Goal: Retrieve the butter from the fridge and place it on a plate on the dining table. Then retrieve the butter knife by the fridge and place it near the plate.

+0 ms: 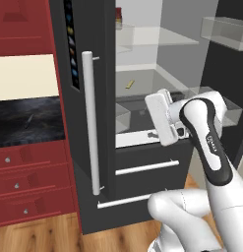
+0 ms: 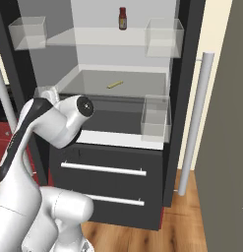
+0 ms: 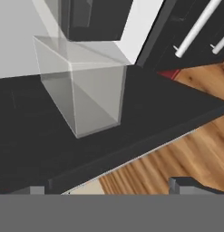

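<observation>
Right base view: butter [image 2: 114,84] beyond hand [image 2: 44,92]

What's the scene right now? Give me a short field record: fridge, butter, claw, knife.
fridge: doors open, interior shelves in sight
butter: yellow stick lying on a middle fridge shelf, untouched
claw: open and empty, in front of the fridge, apart from the butter
knife: thin grey sliver on the dark counter left of the fridge
other: red bottle on the top shelf
</observation>
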You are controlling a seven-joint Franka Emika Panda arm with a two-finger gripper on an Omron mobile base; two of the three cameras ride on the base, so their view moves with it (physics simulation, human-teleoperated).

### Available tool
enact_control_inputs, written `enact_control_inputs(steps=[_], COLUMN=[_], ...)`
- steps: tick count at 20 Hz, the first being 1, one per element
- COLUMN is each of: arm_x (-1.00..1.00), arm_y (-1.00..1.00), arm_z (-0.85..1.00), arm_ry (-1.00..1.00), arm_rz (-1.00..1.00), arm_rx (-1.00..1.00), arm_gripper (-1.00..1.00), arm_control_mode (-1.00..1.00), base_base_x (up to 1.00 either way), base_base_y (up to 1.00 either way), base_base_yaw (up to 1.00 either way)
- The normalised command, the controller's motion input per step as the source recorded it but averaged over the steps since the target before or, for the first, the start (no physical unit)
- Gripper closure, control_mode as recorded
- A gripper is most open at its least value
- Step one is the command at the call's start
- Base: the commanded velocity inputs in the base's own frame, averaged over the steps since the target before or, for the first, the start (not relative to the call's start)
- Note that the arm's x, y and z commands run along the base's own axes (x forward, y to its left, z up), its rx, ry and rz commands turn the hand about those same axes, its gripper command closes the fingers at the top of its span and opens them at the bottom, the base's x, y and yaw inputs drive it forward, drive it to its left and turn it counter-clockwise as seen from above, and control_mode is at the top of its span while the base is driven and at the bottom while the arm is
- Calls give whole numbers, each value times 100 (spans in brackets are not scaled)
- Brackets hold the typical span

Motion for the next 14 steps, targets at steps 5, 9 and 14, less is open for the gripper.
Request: enact_control_inputs(steps=[5, 9, 14], arm_x=[21, 19, 11], arm_y=[49, 51, 62], arm_z=[0, 0, -4], arm_ry=[-6, -4, 0], arm_rz=[0, 0, 0], arm_rx=[0, 0, 0], arm_gripper=[-100, -100, -100], arm_control_mode=[-100, -100, -100], base_base_x=[0, 0, 0], base_base_y=[0, 0, 0], base_base_yaw=[0, 0, 0])
